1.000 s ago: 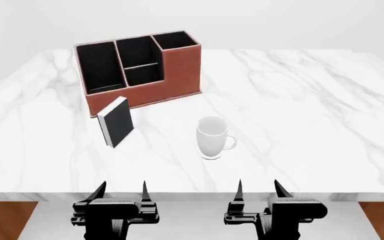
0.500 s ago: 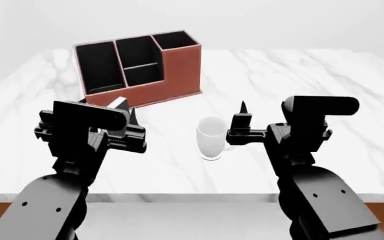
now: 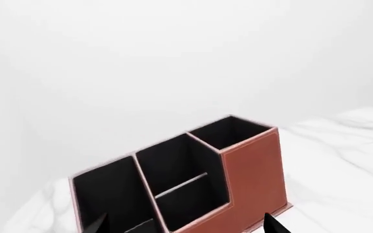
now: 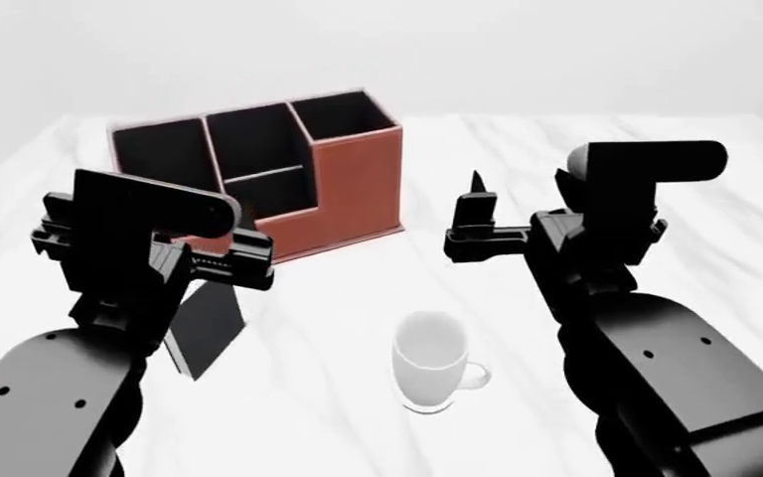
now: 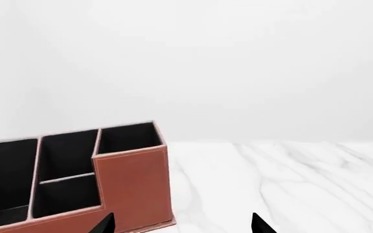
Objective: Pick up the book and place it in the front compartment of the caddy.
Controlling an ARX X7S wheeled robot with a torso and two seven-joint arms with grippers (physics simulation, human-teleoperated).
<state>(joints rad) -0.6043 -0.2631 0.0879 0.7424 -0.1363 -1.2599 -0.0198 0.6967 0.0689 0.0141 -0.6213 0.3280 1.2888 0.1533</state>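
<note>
The reddish-brown caddy (image 4: 350,189) with black pockets stands at the back left of the marble table; it also shows in the left wrist view (image 3: 254,170) and the right wrist view (image 5: 131,179). The black book (image 4: 210,326) stands upright in front of the caddy, partly hidden behind my left arm. My left gripper (image 4: 223,248) is raised above the book, open and empty; its spread tips frame the caddy in the left wrist view (image 3: 185,225). My right gripper (image 4: 521,189) is raised to the right of the caddy, open and empty, as its wrist view (image 5: 182,224) shows.
A white mug (image 4: 432,363) stands on the table (image 4: 699,129) in front of and between the two arms, right of the book. The marble top stretches to the right of the caddy. A plain pale wall lies behind.
Both arms have risen from below the table's front edge to above the table. The view has shifted, so the book and mug now sit lower in it. The book, mug and caddy have not been touched.
</note>
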